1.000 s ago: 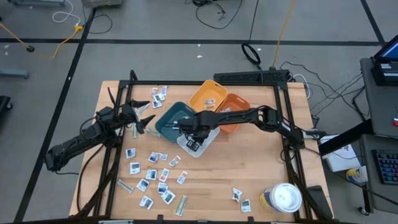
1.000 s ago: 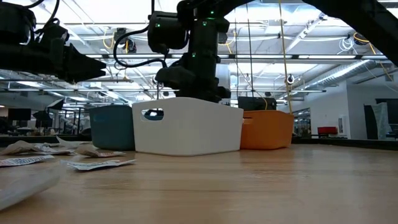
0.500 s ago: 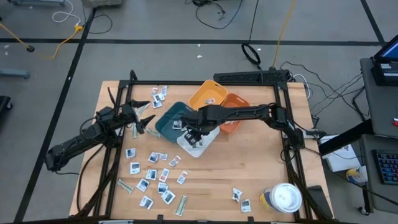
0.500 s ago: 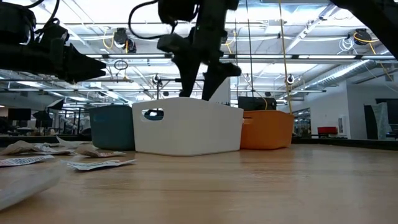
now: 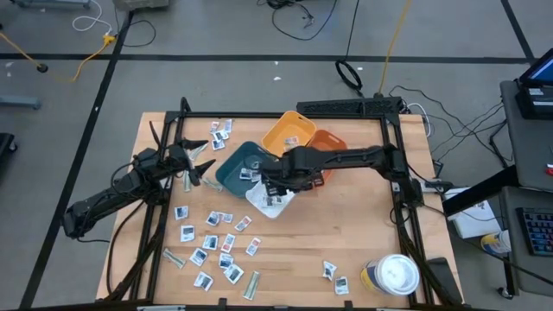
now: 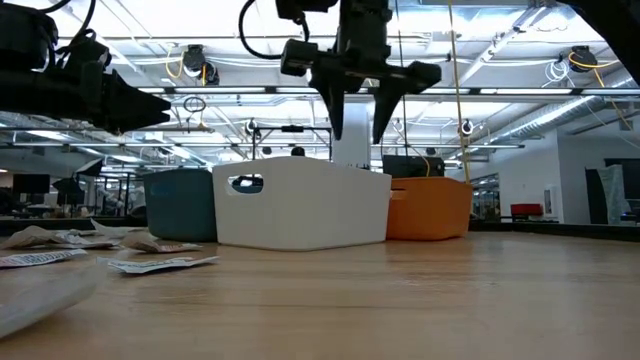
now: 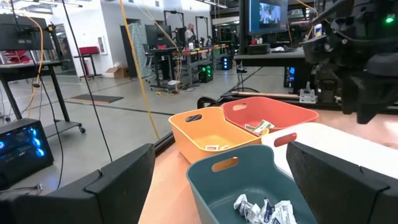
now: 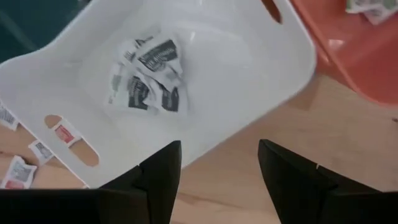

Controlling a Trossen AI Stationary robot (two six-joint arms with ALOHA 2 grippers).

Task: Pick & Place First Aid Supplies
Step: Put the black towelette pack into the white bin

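Your right gripper (image 6: 357, 118) hangs above the white bin (image 5: 275, 197), its two fingers (image 8: 163, 174) spread apart with nothing between them. Directly below it, a small heap of packets (image 8: 148, 78) lies on the floor of that white bin, white wrappers with dark print. Around the white bin you have three more bins touching or just beside it: a teal bin (image 5: 237, 166) holding crumpled packets (image 7: 264, 210), a yellow bin (image 5: 289, 132) with a small packet (image 7: 212, 147) on its floor, and an orange bin (image 5: 323, 147) with a few packets (image 7: 259, 126) inside. Your left gripper (image 5: 206, 165) waits near the table's left side, close to the teal bin, with its fingers (image 7: 118, 183) held wide and empty. Many loose packets (image 5: 212, 238) lie scattered on the wooden table (image 5: 346, 233) in front of the bins, white squares with blue or red marks, along with a few narrow grey-green strips (image 5: 251, 285). Another small group of packets (image 5: 219, 130) sits at the far left corner, and two more (image 5: 333, 274) lie near a round white-lidded tub (image 5: 394, 275) at the near right corner.
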